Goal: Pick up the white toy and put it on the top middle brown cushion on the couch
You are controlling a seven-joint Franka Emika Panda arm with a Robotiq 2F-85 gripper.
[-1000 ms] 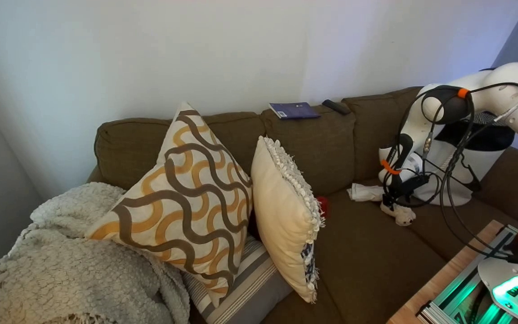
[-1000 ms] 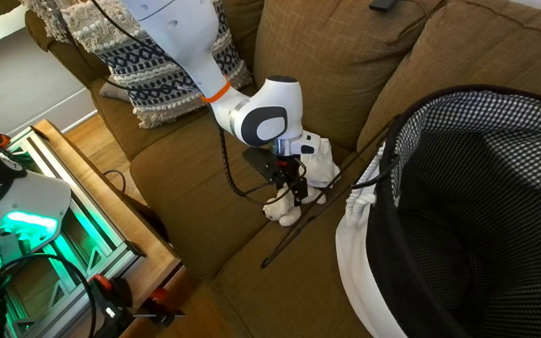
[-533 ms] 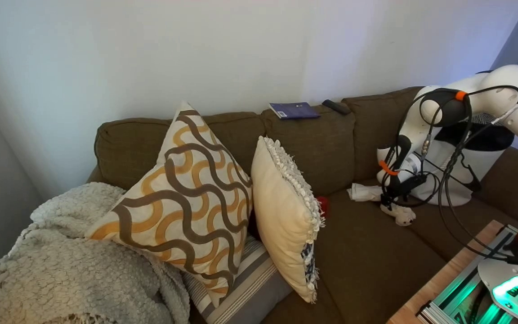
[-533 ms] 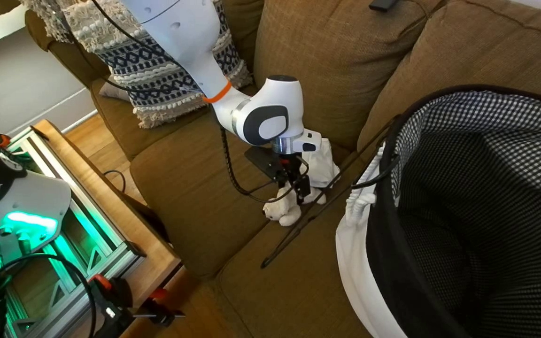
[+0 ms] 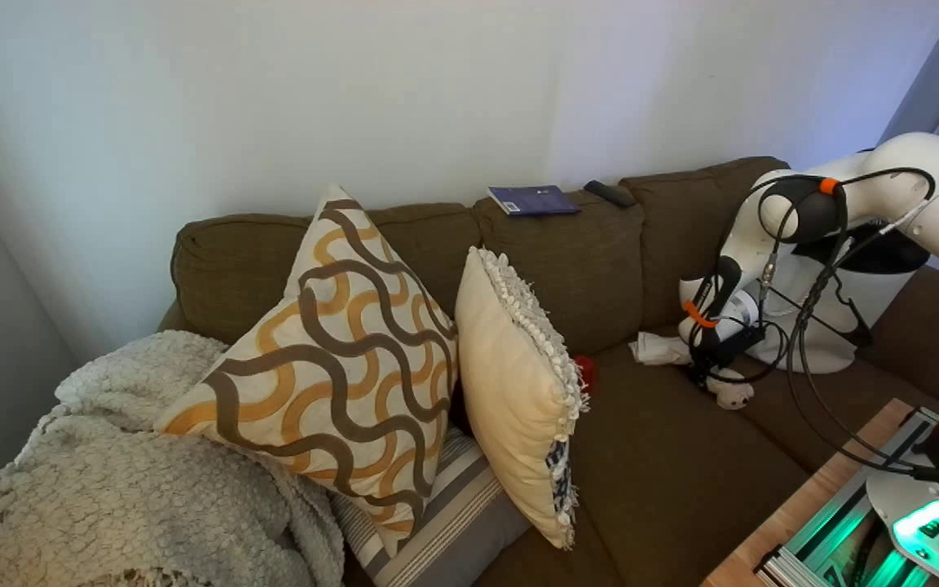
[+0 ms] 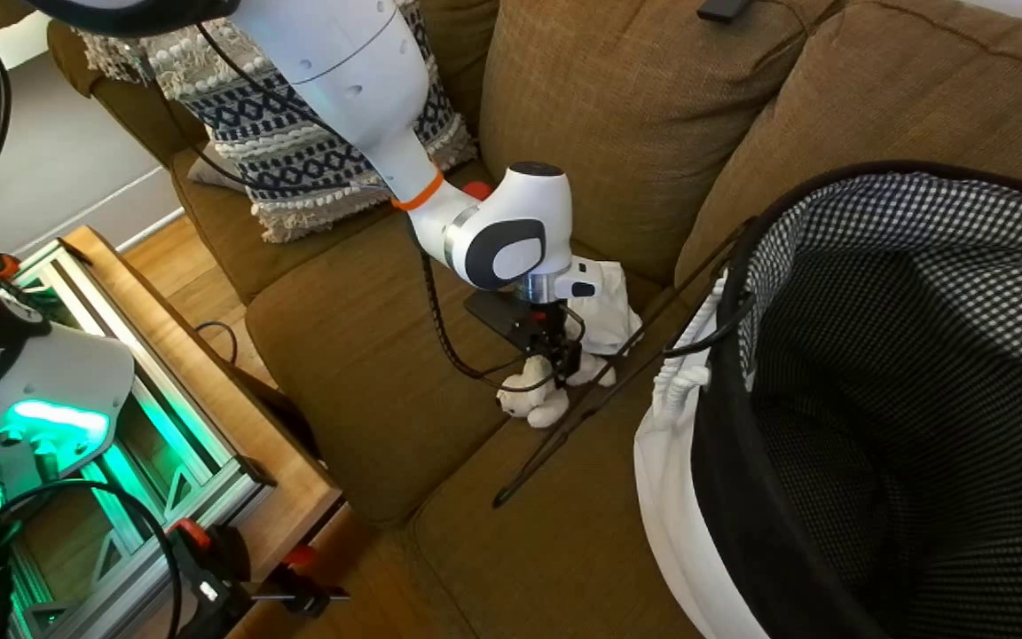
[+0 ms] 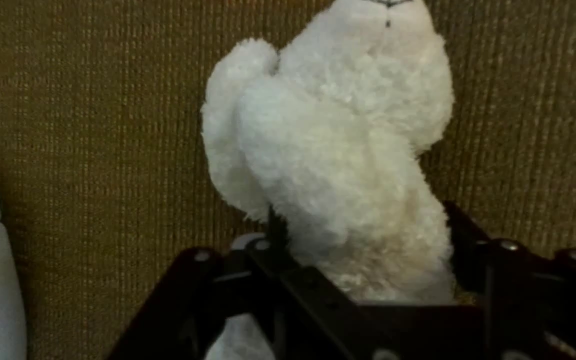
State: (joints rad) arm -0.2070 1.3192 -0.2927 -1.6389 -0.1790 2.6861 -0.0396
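The white toy (image 7: 328, 165), a small fluffy bear-like animal, lies on the seat of the couch (image 5: 657, 465). It also shows in both exterior views (image 5: 732, 395) (image 6: 529, 395). My gripper (image 7: 363, 220) points down over it, also in both exterior views (image 5: 706, 377) (image 6: 566, 368). Its fingers are wide apart, one on each side of the toy's body; whether they press on it I cannot tell. The toy's rear part is hidden by the gripper. The top middle brown cushion (image 5: 575, 281) stands against the wall behind and also shows in an exterior view (image 6: 617, 115).
A purple book (image 5: 533, 200) and a black remote (image 5: 609, 193) lie on the middle cushion's top. A white folded cloth (image 6: 604, 311) lies beside the gripper. A thin dark rod (image 6: 555, 437) and a checked-lined basket (image 6: 706, 497) stand close. A fringed pillow (image 5: 510, 391) leans further along.
My gripper has moved down around the toy, and the forearm has dropped with it. The toy and the cushions have not moved.
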